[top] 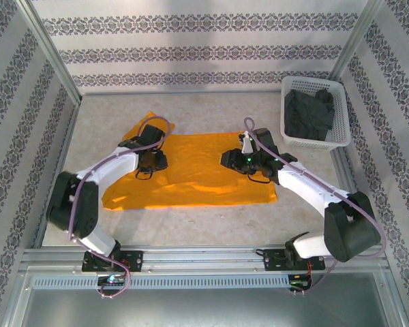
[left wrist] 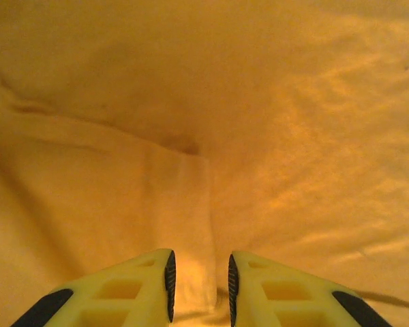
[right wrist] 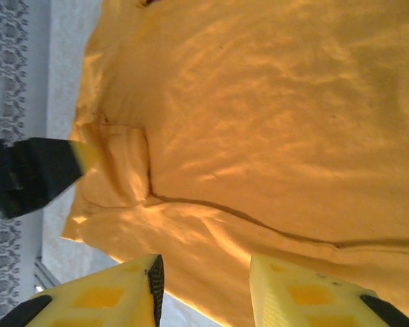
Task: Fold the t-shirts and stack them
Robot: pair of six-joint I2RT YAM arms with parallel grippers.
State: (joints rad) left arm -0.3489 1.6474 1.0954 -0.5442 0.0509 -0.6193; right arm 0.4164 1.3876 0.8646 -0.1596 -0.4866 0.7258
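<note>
Two t-shirts: bright orange-yellow cloth t-shirt [top: 198, 174] spread flat mid-tabletop [top: 191, 218] under left gripper [left wrist: 200, 276], jaws narrowly apart, and right gripper [right wrist: 203, 276], jaws wider, nothing pinched; dark charcoal-grey t-shirt [top: 308, 114] crumpled in white plastic lattice basket [top: 313, 141] far right.

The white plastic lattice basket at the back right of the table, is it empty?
No, a crumpled dark charcoal-grey cloth t-shirt lies inside the white plastic lattice basket.
</note>
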